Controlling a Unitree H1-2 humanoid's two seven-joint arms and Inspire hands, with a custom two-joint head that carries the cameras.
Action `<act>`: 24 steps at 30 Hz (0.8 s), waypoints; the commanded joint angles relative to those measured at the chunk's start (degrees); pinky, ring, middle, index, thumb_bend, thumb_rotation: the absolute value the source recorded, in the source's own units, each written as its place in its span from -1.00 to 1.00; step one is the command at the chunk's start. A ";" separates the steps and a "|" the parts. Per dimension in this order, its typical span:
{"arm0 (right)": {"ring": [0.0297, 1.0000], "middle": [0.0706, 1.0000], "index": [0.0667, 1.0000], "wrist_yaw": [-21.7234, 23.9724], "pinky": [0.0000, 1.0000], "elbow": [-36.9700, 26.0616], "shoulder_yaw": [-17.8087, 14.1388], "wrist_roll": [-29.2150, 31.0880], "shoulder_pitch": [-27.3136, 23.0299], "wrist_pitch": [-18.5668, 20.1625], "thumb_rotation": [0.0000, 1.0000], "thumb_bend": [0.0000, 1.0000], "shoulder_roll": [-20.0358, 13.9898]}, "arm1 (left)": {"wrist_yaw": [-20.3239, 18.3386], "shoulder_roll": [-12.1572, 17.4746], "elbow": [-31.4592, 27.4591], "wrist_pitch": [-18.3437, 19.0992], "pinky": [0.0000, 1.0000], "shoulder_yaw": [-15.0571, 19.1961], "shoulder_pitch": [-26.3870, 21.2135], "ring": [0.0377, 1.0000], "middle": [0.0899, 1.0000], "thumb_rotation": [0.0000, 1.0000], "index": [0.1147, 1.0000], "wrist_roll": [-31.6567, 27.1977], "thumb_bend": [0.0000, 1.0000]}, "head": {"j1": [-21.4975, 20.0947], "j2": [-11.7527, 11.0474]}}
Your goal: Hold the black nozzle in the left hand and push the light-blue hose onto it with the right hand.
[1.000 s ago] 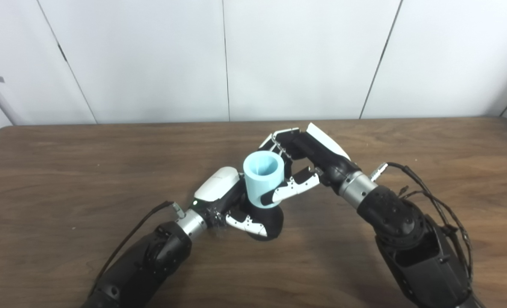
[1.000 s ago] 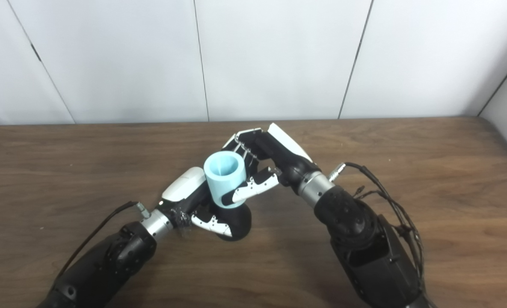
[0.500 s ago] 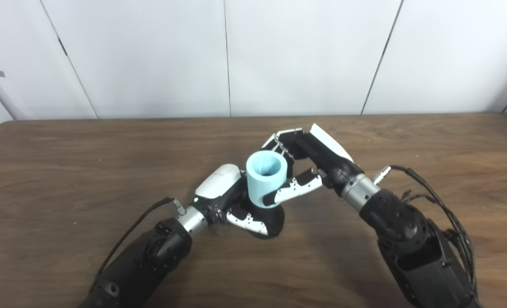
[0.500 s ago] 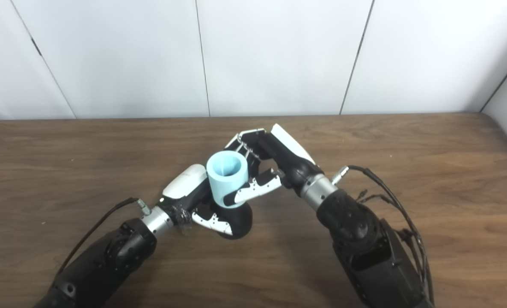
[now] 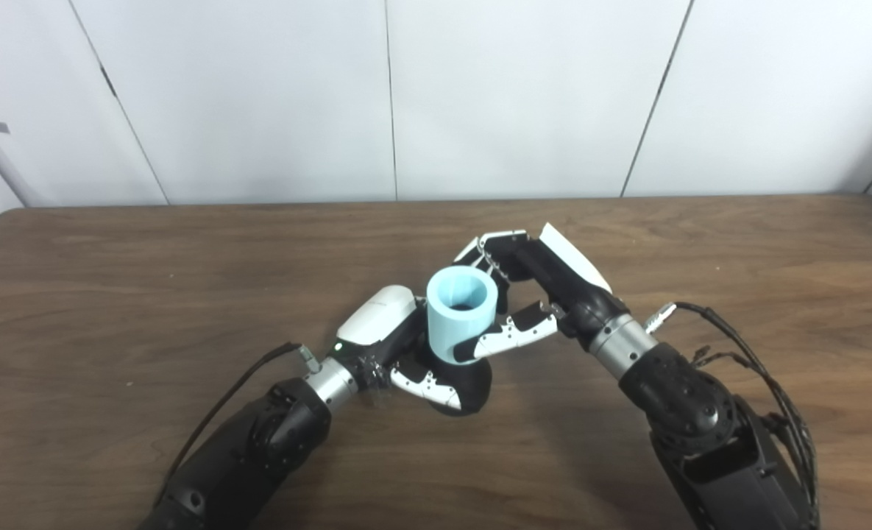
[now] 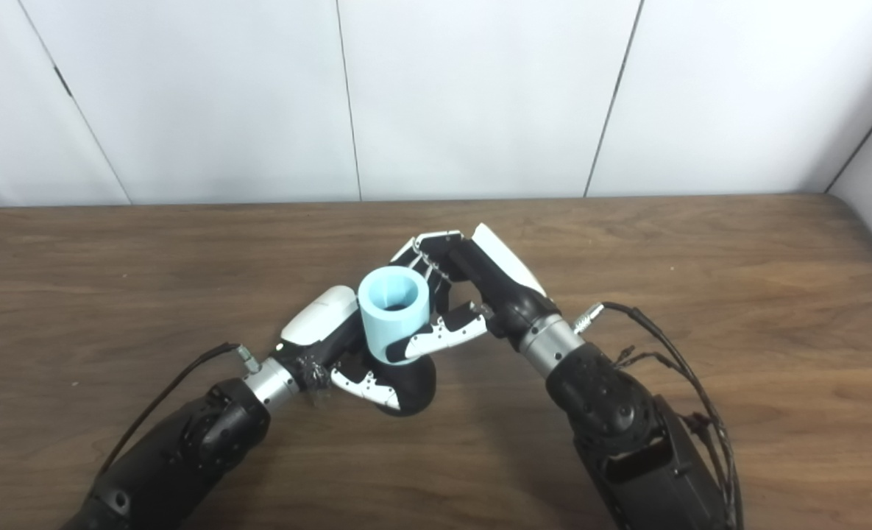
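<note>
The black nozzle (image 5: 472, 383) stands on the wooden table (image 5: 112, 294) near the middle, with my left hand (image 5: 391, 338) shut around its left side and base. A short light-blue hose (image 5: 459, 313) stands upright on top of the nozzle, its open end facing up. My right hand (image 5: 531, 294) is shut on the hose, thumb across its front and fingers behind it. The joint between hose and nozzle is hidden by the fingers.
A white panelled wall (image 5: 480, 96) rises behind the table's far edge. Loose black cables (image 5: 745, 353) hang along my right forearm. Bare wood lies to both sides of the hands.
My right hand and the hose have dropped a little lower onto the nozzle. The camera shifted slightly after the earliest frame. My left hand has kept its place.
</note>
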 commanded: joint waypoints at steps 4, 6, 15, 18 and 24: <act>-0.38 -0.27 -0.03 3.92 -0.50 1.55 2.69 0.28 2.27 -1.08 -1.00 0.04 -0.90 | -9.69 2.84 5.78 7.28 -0.20 -3.87 5.86 -0.18 -0.08 -1.00 -0.15 5.83 0.01 | -0.06 0.15; -0.38 -0.27 -0.03 4.13 -0.50 1.28 2.85 0.03 2.19 -0.53 -1.00 0.04 -1.01 | -9.24 2.82 6.03 6.82 -0.22 -3.86 5.97 -0.19 -0.10 -1.00 -0.13 5.88 0.01 | 0.21 0.29; 0.06 0.43 0.78 7.48 -0.21 -2.67 1.90 2.38 -1.76 6.37 -0.60 0.57 -2.88 | -9.72 2.58 6.31 7.40 -0.21 -3.99 5.83 -0.18 -0.10 -1.00 -0.14 5.91 0.01 | 0.22 0.20; 0.64 0.87 0.98 7.53 0.27 -3.29 1.07 1.70 -3.60 6.14 -0.31 0.86 -3.80 | -9.30 2.51 6.36 7.00 -0.22 -4.01 5.82 -0.19 -0.10 -1.00 -0.14 6.04 0.01 | 0.19 0.00; 0.69 0.87 0.98 6.74 0.32 -5.69 -2.12 1.05 -4.94 10.13 -0.35 0.67 -3.30 | -9.44 2.51 6.12 7.44 -0.25 -4.08 5.85 -0.20 -0.11 -1.00 -0.12 6.27 0.01 | 0.38 0.04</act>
